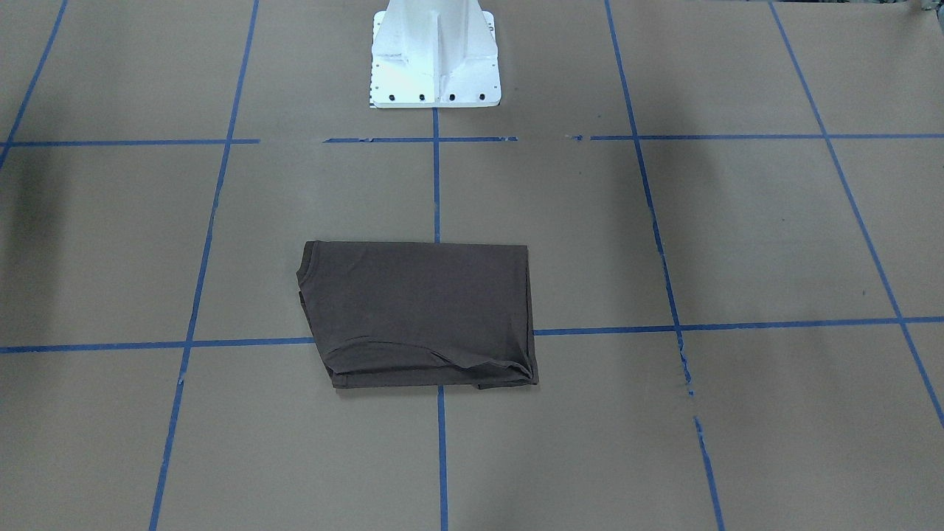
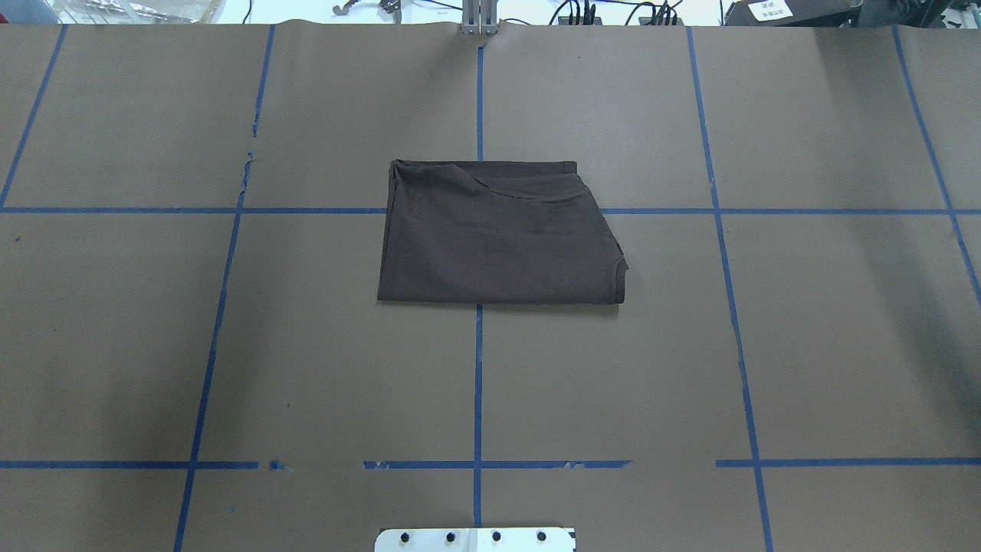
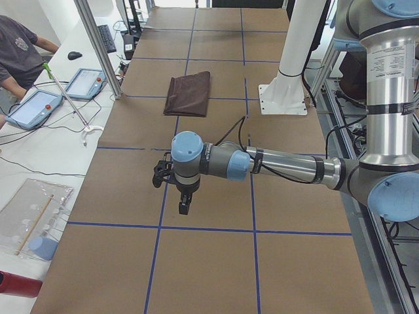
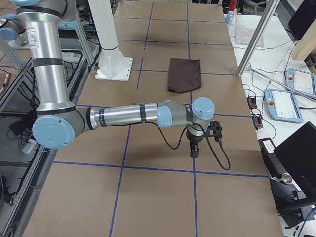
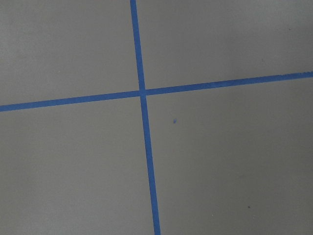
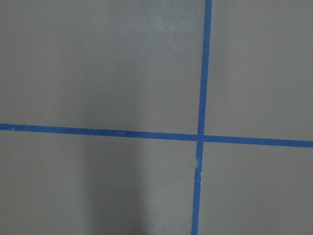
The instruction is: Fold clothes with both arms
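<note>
The dark brown t-shirt (image 1: 420, 313) lies folded into a flat rectangle at the table's middle, over a blue tape cross (image 2: 498, 238). No gripper touches it. In the exterior left view the shirt (image 3: 188, 93) is far behind my left gripper (image 3: 185, 208), which hangs pointing down over bare paper. In the exterior right view my right gripper (image 4: 194, 150) hangs the same way, well short of the shirt (image 4: 184, 74). Both grippers show only in the side views, so I cannot tell whether they are open or shut. The wrist views show only brown paper and tape lines.
The white pedestal base (image 1: 435, 59) stands at the robot's edge of the table (image 2: 475, 539). Brown paper with a blue tape grid (image 2: 230, 322) covers the table. A person's arm (image 3: 16, 49), teach pendants (image 3: 33, 108) and an aluminium post (image 3: 98, 46) stand along the operators' side.
</note>
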